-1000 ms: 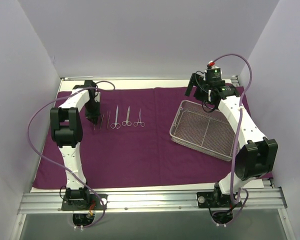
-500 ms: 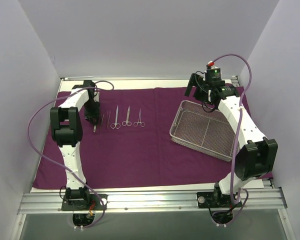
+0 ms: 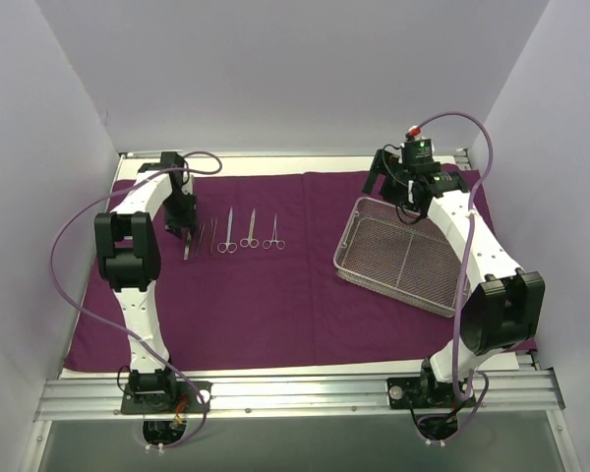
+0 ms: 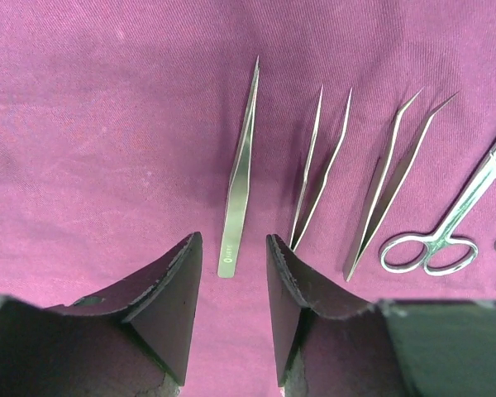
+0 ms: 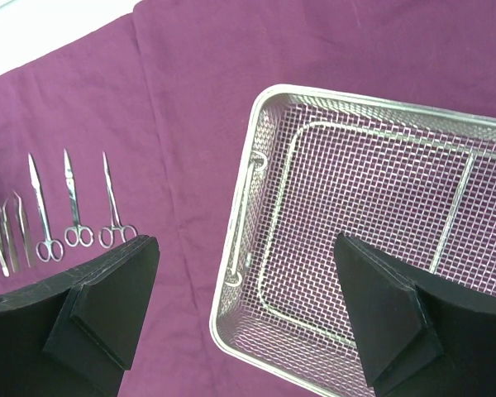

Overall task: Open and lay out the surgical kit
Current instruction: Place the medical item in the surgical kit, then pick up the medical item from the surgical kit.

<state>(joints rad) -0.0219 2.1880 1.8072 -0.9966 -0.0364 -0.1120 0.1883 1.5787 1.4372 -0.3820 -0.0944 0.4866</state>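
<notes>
The dark purple cloth lies spread flat over the table. On its left part slim silver instruments lie in a row: straight tweezers, fine-tipped tweezers, curved tweezers and scissors, with two more scissor-handled tools beside them. My left gripper is open just behind the straight tweezers and holds nothing. The wire-mesh tray sits empty at the right. My right gripper hangs wide open above the tray's far left corner.
White walls close in the left, right and back sides. A metal rail with both arm bases runs along the near edge. A strip of bare white table shows behind the cloth.
My left gripper has opened and let go of the straight tweezers, which now lie on the cloth. The right gripper has shifted slightly over the tray's corner.
</notes>
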